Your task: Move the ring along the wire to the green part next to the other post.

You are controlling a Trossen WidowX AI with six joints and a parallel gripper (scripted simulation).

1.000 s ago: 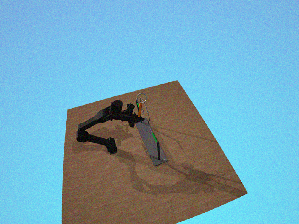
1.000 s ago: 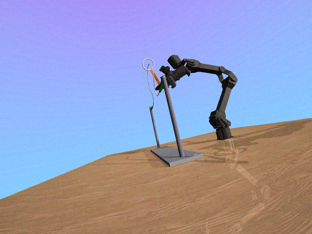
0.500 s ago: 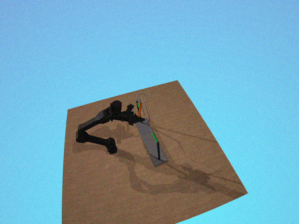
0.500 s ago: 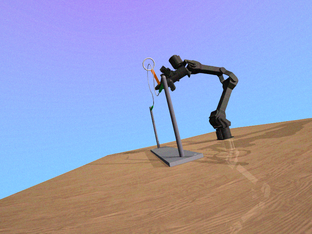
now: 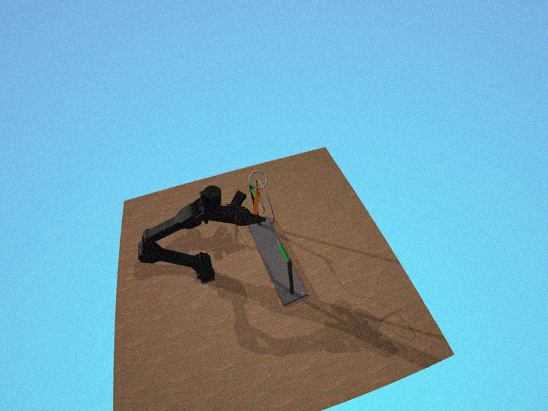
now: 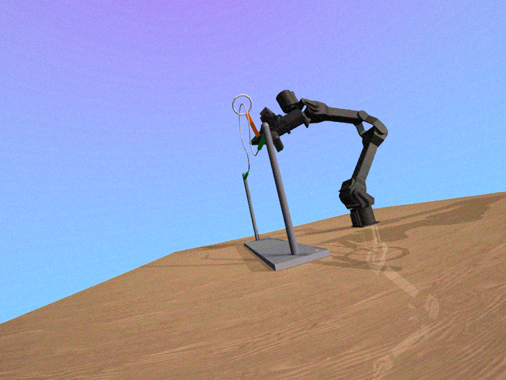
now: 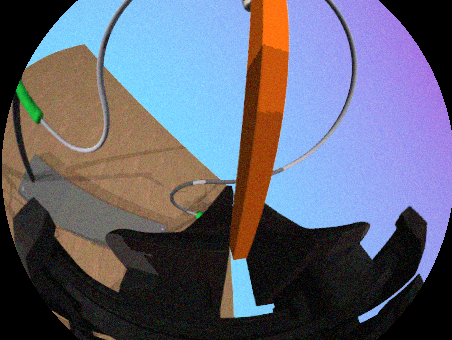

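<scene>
Wood-grain table (image 6: 245, 327), matt grey base plate (image 6: 277, 251), smooth orange handle (image 7: 262, 124), matt black pincer (image 7: 239, 263)

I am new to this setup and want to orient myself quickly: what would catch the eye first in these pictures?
The bright orange handle stands out first, clamped at its lower end in the black gripper, high above the wooden table. At its top sits the pale ring, beside the looping grey wire. Below, two grey posts rise from a flat grey base.
</scene>
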